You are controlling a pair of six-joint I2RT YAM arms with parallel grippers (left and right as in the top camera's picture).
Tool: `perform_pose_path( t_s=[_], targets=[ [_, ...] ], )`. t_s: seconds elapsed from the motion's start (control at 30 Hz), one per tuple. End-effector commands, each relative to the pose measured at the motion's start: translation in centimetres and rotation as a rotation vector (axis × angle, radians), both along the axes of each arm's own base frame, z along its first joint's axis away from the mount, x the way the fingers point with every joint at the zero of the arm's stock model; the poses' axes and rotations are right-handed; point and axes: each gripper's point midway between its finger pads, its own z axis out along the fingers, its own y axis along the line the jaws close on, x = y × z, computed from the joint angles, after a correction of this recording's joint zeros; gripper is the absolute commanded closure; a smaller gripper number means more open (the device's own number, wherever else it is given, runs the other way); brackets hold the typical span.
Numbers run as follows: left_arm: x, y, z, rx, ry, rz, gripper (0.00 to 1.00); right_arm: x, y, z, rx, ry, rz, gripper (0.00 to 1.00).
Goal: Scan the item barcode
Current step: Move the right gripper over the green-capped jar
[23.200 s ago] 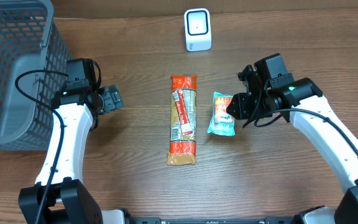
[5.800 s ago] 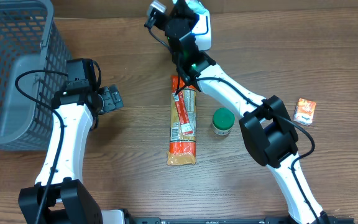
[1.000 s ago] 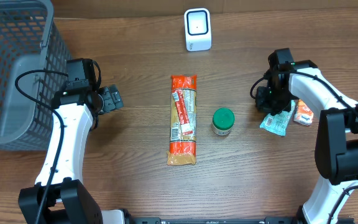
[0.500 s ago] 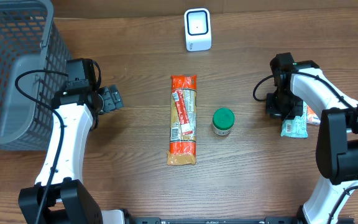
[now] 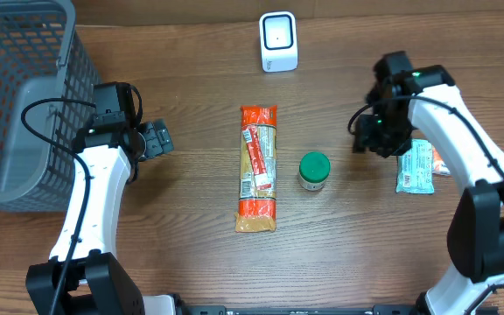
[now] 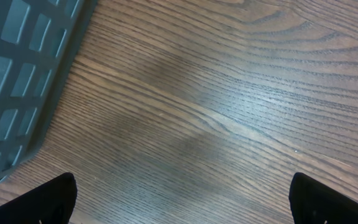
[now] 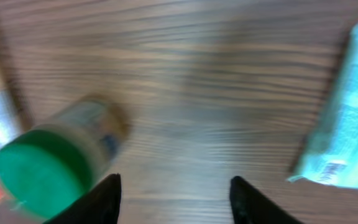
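A white barcode scanner [image 5: 278,41] stands at the back of the table. A long orange packet [image 5: 258,168] lies in the middle, with a green-lidded jar [image 5: 314,171] to its right. A teal packet [image 5: 416,166] lies flat at the right, a small orange packet [image 5: 440,163] beside it. My right gripper [image 5: 367,140] hovers between the jar and the teal packet, open and holding nothing. In the right wrist view the gripper [image 7: 176,202] shows bare wood between its fingers, with the jar [image 7: 48,168] on the left and the teal packet [image 7: 347,137] on the right. My left gripper [image 5: 156,140] is open and empty.
A grey mesh basket [image 5: 16,96] fills the table's left back corner; its wall [image 6: 17,93] shows in the left wrist view, left of my wide-open left gripper [image 6: 185,205] over bare wood.
My right gripper has opened and let go of the teal packet, which now lies on the table at the right. The gripper has moved left, away from it. The left arm is still.
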Motion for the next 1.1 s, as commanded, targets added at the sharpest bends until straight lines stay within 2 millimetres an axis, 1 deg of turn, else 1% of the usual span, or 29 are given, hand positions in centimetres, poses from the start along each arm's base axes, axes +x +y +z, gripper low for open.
perform_pose_path(
  t_s=[0.0,0.07,0.2,0.3,0.43,0.47,0.5,0.53,0.6,0.77,0.9,0.97,1.0,1.07],
  targets=[
    [0.4,0.0,1.1,0.012,-0.027,-0.022,0.0,-0.3,3.8,1.7,0.062,-0.048,0.066,0.39],
    [0.4,0.0,1.1,0.012,-0.027,-0.022,0.0,0.0,4.8,1.6,0.015,-0.085,0.068,0.37],
    [0.4,0.0,1.1,0.012,-0.027,-0.022,0.0,0.9,6.2,1.6,-0.072,-0.178,0.043,0.33],
    [0.4,0.0,1.1,0.012,-0.027,-0.022,0.01,1.0,8.1,1.8,-0.053,-0.215,0.053,0.3],
    [0.4,0.0,1.1,0.012,-0.027,-0.022,0.0,0.7,9.4,1.8,-0.045,-0.222,0.051,0.24],
    [0.4,0.0,1.1,0.012,-0.027,-0.022,0.0,0.5,9.6,1.8,-0.043,-0.218,0.046,0.2],
    [0.4,0.0,1.1,0.012,-0.027,-0.022,0.0,0.3,9.7,1.6,-0.044,-0.211,0.037,0.08],
    [0.4,0.0,1.1,0.012,-0.027,-0.022,0.0,0.1,9.8,1.5,-0.042,-0.205,0.037,0.0],
    [0.4,0.0,1.1,0.012,-0.027,-0.022,0.0,-0.2,10.0,1.3,-0.034,-0.193,0.041,0.0],
    [0.4,0.0,1.1,0.012,-0.027,-0.022,0.0,-0.9,9.5,0.3,-0.048,-0.164,0.035,0.0],
    [0.4,0.0,1.1,0.012,-0.027,-0.022,0.0,-1.1,8.7,-0.6,-0.085,-0.152,-0.043,0.0],
    [0.4,0.0,1.1,0.012,-0.027,-0.022,0.0,-1.3,8.6,-1.0,-0.086,-0.15,-0.043,0.0],
    [0.4,0.0,1.1,0.012,-0.027,-0.022,0.0,-1.3,8.6,-1.3,-0.087,-0.148,-0.043,0.02],
    [0.4,0.0,1.1,0.012,-0.027,-0.022,0.0,-1.5,8.5,-1.7,-0.091,-0.142,-0.042,0.09]
  ],
)
